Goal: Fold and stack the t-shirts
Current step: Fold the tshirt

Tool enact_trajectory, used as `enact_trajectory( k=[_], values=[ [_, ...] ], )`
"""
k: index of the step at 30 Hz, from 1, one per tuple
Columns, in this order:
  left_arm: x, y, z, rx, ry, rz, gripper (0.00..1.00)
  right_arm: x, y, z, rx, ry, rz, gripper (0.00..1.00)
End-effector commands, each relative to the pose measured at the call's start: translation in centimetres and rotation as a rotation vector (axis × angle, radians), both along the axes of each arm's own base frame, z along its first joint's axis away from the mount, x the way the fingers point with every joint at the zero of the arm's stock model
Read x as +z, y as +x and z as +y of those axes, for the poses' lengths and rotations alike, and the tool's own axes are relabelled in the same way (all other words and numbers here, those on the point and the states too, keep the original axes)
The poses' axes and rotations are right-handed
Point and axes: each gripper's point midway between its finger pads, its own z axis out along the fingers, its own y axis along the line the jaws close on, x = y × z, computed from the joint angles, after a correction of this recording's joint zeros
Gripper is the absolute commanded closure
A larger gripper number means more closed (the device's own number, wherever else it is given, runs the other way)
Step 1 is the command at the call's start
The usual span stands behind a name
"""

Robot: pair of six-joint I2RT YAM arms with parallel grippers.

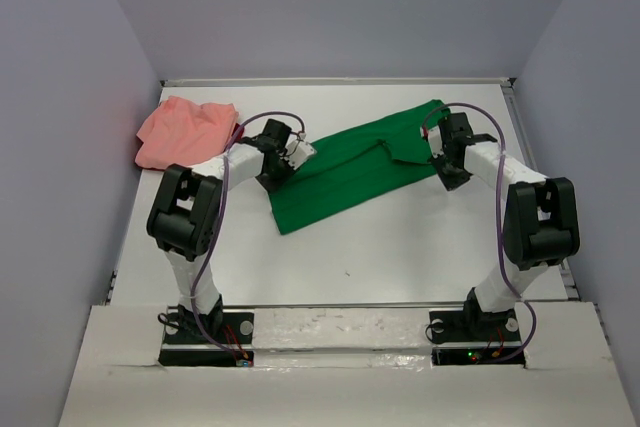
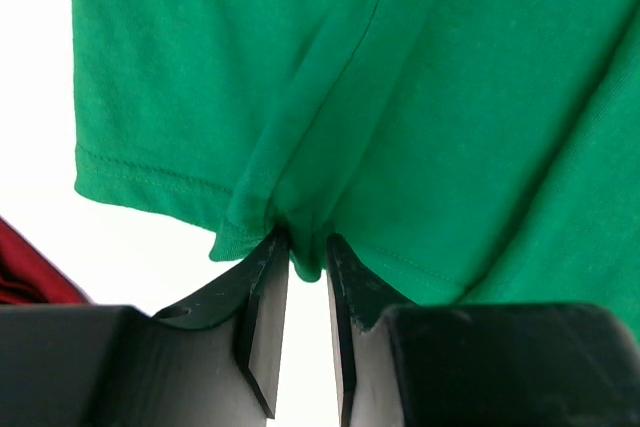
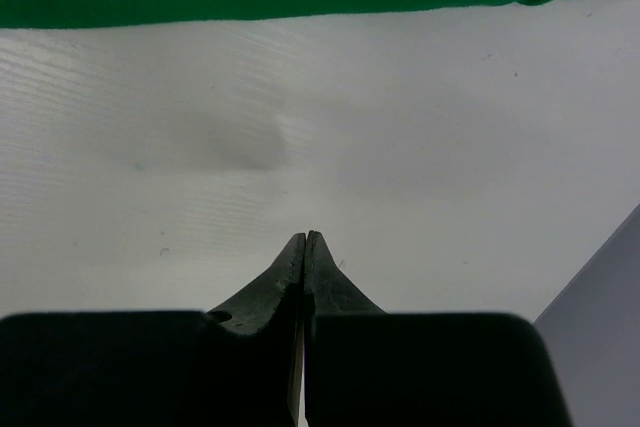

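While the right jaws press together empty, left jaws, slightly parted, straddle the green t-shirt (image 2: 420, 97)

White table (image 1: 400, 247), pale lavender walls (image 1: 340, 7), soft even light

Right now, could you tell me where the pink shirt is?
In the top view, the pink shirt lies bunched in the far left corner of the table, left of the green shirt.
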Motion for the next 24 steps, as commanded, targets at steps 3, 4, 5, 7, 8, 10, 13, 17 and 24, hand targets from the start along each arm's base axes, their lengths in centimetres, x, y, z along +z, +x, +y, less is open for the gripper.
enact_trajectory(
  k=[3, 4, 5, 7, 8, 10, 13, 17, 24],
  values=[
    [4.9, -0.3, 0.1, -0.027, 0.0, -0.051, 0.77, 2.8, 1.9, -0.3, -0.013, -0.002, -0.078, 1.0],
    [5.4, -0.3, -0.1, -0.028, -0.009, -0.062, 0.79, 2.8, 2.0, -0.3, -0.013, -0.003, -0.079, 1.0],
    [6.0, -0.5, -0.1, -0.032, -0.013, -0.062, 0.81, 2.8, 2.0, -0.2, -0.012, 0.0, -0.079, 1.0],
    [7.8, -0.9, -0.5, -0.042, -0.039, -0.074, 0.85, 3.0, 2.0, -0.2, -0.012, 0.0, -0.081, 1.0],
    [8.7, -1.1, -0.7, -0.051, -0.055, -0.082, 0.9, 3.0, 2.0, -0.2, -0.012, 0.0, -0.081, 1.0],
    [9.8, -1.4, -1.0, -0.059, -0.07, -0.084, 0.94, 3.0, 2.0, -0.2, -0.011, 0.001, -0.082, 1.0],
    [11.5, -1.6, -1.4, -0.074, -0.101, -0.102, 1.0, 3.2, 2.0, -0.2, -0.01, 0.001, -0.086, 1.0],
    [11.7, -1.8, -1.8, -0.08, -0.117, -0.092, 1.0, 3.4, 2.0, -0.3, -0.009, -0.002, -0.092, 1.0],
    [9.1, -2.2, -1.3, -0.073, -0.073, -0.051, 1.0, 3.2, 1.7, -0.3, -0.004, -0.004, -0.084, 1.0]
  ],
)
